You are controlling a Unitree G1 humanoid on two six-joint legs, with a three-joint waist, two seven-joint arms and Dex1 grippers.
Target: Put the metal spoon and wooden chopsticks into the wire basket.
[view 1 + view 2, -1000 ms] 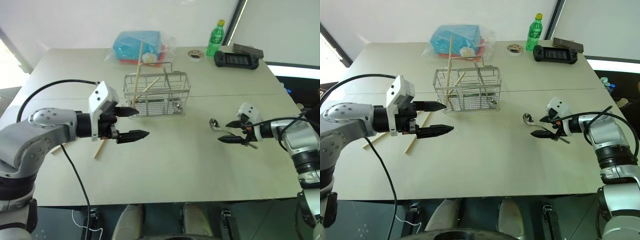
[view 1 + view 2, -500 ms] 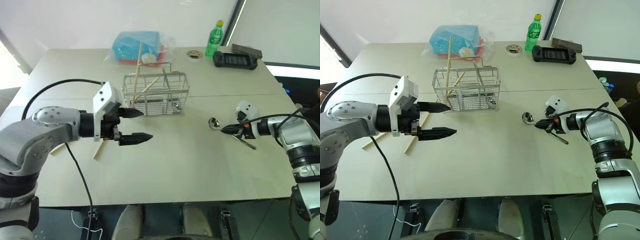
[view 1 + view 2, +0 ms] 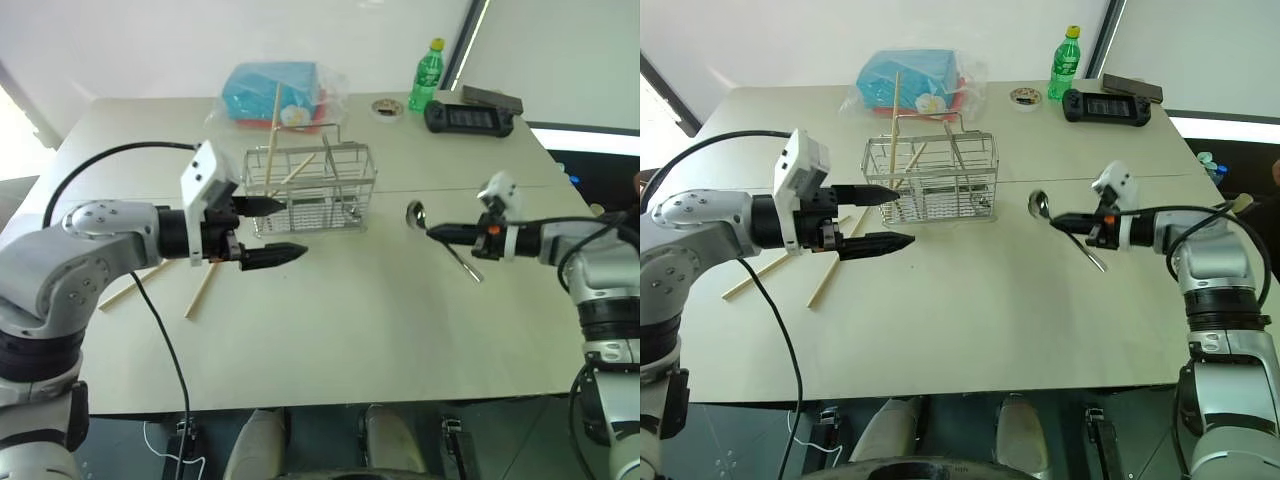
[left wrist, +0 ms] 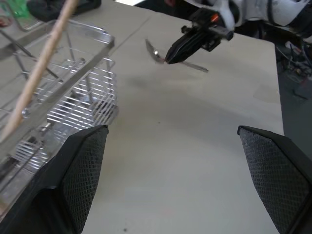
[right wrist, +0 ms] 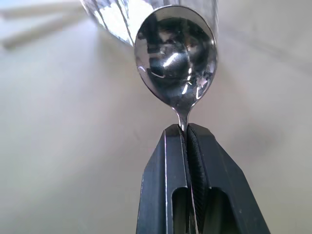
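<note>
Metal spoon (image 3: 1042, 206) first: we see our right gripper (image 3: 1058, 217) clamped on its thin handle, the two black fingers (image 5: 165, 185) pressed together with the neck of the spoon between them. In the right wrist view the oval bowl stands just past the fingertips, shiny and mirror-like. From the head views the spoon hangs above the table (image 3: 970, 320), its bowl at about nine o'clock from the gripper and its handle trailing off toward five o'clock.

Our left gripper (image 3: 880, 216) hovers with its jaws spread wide and nothing between them. One fingertip sits just at the near left corner of the wire basket (image 3: 931, 178); whether it touches the mesh we cannot tell.

Wire basket stands upright near the middle of the table, at roughly ten o'clock from the spoon and well apart from it. Two wooden chopsticks (image 3: 895, 125) lean inside its left part, their tops rising above the rim. Two more chopsticks (image 3: 826, 284) lie flat on the table at about seven o'clock from the basket, under the left arm.

Beyond the basket, at twelve o'clock, lies a blue box in clear plastic (image 3: 910, 79). At about one o'clock from the basket, along the far edge, stand a green bottle (image 3: 1066, 64) and a black game controller (image 3: 1106, 105).
</note>
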